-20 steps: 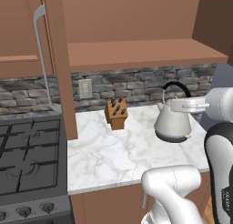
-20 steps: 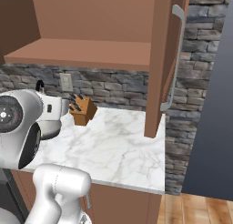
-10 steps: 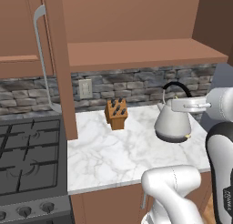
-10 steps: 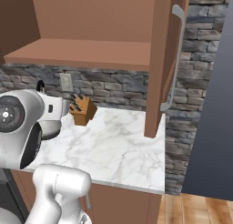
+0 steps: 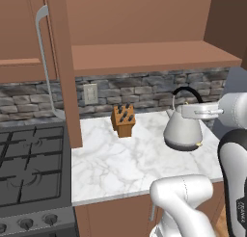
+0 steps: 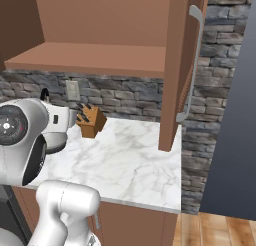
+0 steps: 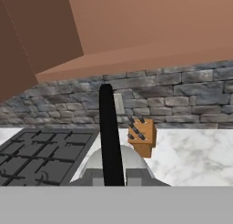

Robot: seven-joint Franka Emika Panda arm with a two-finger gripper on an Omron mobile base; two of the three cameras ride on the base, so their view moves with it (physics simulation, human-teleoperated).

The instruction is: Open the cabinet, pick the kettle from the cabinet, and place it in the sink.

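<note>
Both cabinet doors are swung wide, so the shelf is reachable. The kettle is out already, hung just below the gripper, which is clamped shut on its black arched handle. Beyond the gripper, a knife block is left on the counter; sink placement isn't done yet.

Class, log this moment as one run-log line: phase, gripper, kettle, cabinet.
phase: carrying | gripper: shut on kettle handle | kettle: out of cabinet, above counter | cabinet: doors open
</note>
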